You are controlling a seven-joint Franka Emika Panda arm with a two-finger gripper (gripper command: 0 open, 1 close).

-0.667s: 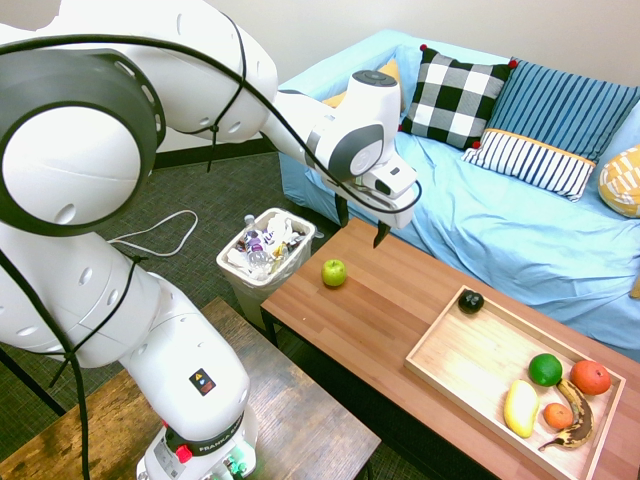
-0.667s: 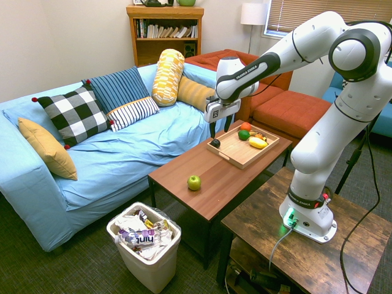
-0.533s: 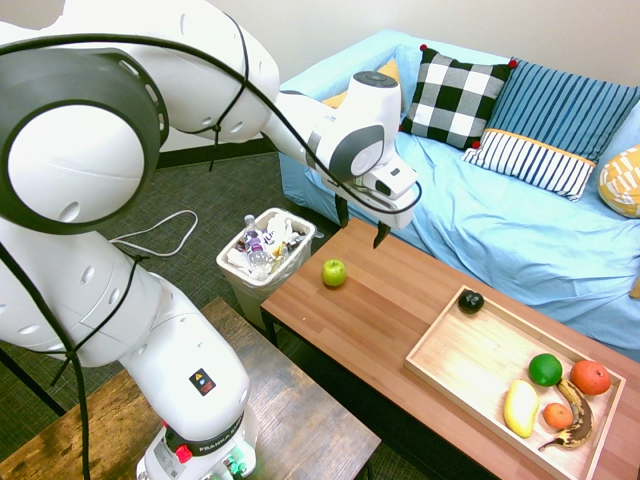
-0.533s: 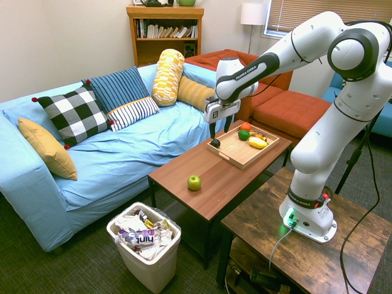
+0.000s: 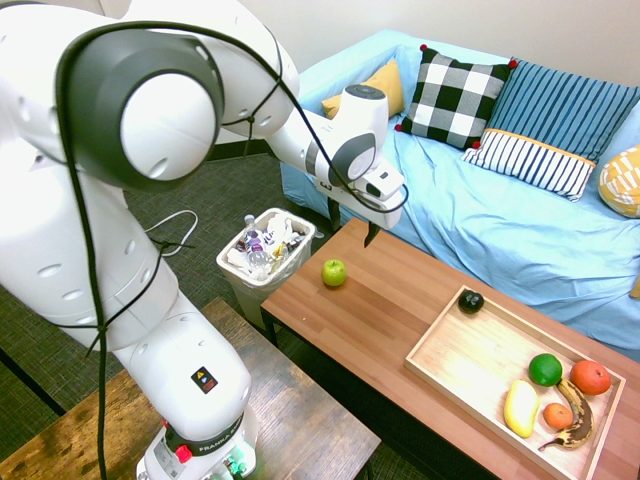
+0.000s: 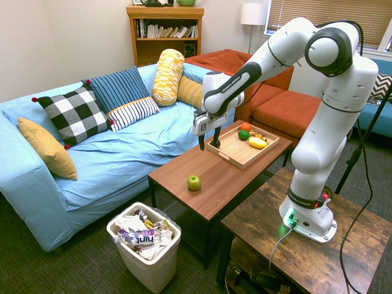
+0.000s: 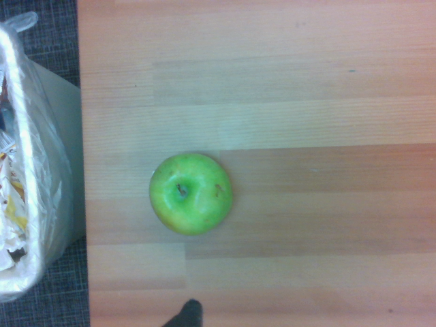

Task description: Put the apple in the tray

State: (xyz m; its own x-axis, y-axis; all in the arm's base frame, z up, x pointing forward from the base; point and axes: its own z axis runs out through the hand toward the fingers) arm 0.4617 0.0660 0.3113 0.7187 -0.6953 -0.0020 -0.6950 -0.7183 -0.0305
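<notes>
On the coffee table (image 5: 372,297), the wooden tray (image 5: 450,353) carries an avocado (image 5: 471,301), a green lime (image 5: 545,369), a red-orange fruit (image 5: 590,377), a small orange fruit (image 5: 557,416), a yellow mango (image 5: 521,408) and a spotted banana (image 5: 575,424). The white wastebasket (image 6: 158,264) stands just beside the table's end. Above the table, the jaws of the gripper (image 6: 209,142) are spread wide and they hold nothing. The green apple (image 7: 191,194) sits on the table, outside the tray, near the wastebasket. Its stem dimple faces upward; being round, it shows no clear long axis.
</notes>
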